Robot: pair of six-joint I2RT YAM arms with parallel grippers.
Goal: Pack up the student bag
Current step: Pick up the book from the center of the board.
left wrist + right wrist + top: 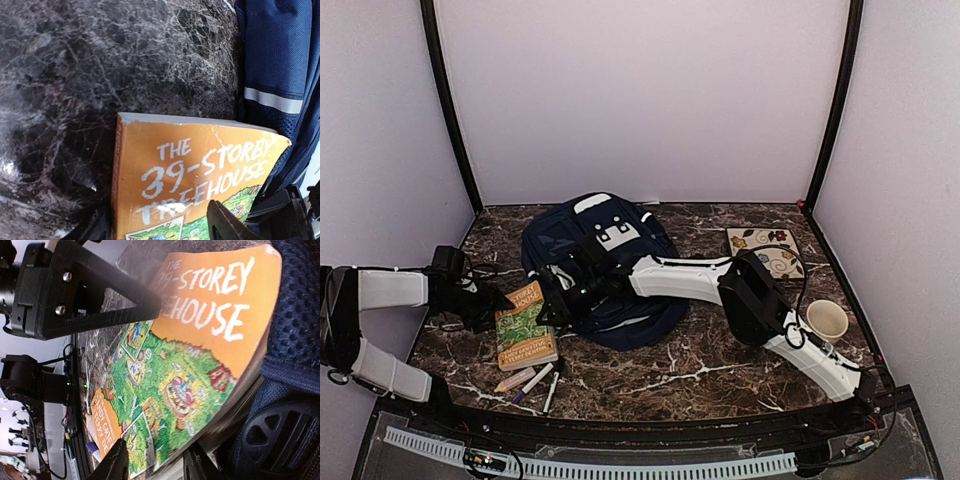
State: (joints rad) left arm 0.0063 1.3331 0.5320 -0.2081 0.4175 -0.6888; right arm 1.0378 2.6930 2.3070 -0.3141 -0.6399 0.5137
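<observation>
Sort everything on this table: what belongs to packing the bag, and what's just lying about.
For the job:
- bag
- book, likely to go in
- pens, likely to go in

Probably just lying about:
- cup
- flowered tile

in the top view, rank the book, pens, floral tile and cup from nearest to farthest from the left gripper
From the left gripper:
1. book: right beside it, on the left side.
2. pens: just in front of the book, at the near edge.
3. floral tile: across on the right, toward the back.
4. cup: farthest right, nearer the front than the tile.
</observation>
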